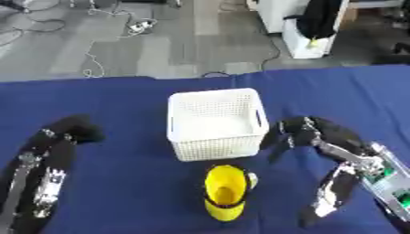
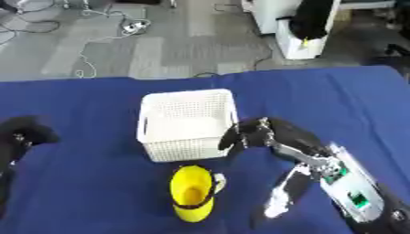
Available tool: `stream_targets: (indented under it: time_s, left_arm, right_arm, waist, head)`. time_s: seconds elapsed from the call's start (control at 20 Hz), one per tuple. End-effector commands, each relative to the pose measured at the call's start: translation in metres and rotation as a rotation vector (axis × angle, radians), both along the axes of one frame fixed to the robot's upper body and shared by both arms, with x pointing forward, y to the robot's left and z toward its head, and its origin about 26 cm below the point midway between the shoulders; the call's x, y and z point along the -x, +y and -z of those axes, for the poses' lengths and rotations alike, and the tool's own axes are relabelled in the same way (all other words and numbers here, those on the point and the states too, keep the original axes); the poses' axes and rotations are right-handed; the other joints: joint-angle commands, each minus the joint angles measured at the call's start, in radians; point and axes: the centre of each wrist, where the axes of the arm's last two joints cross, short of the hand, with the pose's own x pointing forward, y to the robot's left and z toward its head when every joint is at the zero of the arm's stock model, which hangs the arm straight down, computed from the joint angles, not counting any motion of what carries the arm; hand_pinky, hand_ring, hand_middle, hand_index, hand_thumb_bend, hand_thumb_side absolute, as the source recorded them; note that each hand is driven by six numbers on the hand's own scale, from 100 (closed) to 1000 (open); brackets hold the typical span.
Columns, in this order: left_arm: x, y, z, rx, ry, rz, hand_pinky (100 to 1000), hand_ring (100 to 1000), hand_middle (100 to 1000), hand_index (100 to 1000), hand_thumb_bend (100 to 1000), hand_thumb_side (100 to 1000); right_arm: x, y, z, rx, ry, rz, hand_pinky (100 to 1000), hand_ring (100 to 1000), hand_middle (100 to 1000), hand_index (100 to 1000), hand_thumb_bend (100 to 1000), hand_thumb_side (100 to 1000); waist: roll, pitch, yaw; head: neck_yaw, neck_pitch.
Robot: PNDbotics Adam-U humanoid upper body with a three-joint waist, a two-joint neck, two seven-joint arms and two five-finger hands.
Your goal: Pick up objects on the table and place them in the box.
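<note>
A yellow plastic cup with a dark band and a small side handle (image 1: 226, 192) stood upright on the blue-covered worktop (image 1: 120, 183), just in front of the white perforated plastic box (image 1: 214, 123), its mouth facing up. It looked light, stiff and rather smooth, so taking it across the body or at the rim seemed the safest hold. The right hand (image 2: 250, 135) hung beside the box's right wall with fingers curled on nothing, while the left hand (image 1: 76, 129) rested well apart at the left, its fingers impossible to make out.
</note>
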Motion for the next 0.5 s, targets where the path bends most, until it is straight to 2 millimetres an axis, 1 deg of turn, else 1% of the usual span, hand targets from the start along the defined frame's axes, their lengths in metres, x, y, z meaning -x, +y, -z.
stream_targets:
  time_s: [0.05, 0.5]
  left_arm:
    - [0.001, -0.002, -0.008, 0.003, -0.032, 0.012, 697, 648, 618, 813, 187, 837]
    - [0.002, -0.003, -0.008, 0.004, -0.030, 0.016, 697, 649, 618, 813, 188, 838]
  right_arm:
    - [0.002, 0.003, -0.011, 0.165, -0.114, -0.114, 637, 677, 675, 617, 856, 639]
    - [0.004, 0.015, -0.004, 0.208, -0.175, -0.116, 696, 715, 699, 608, 873, 635]
  waist:
    - [0.000, -0.010, 0.002]
    - [-0.002, -0.011, 0.006]
  head:
    - [0.004, -0.008]
    - [-0.003, -0.001]
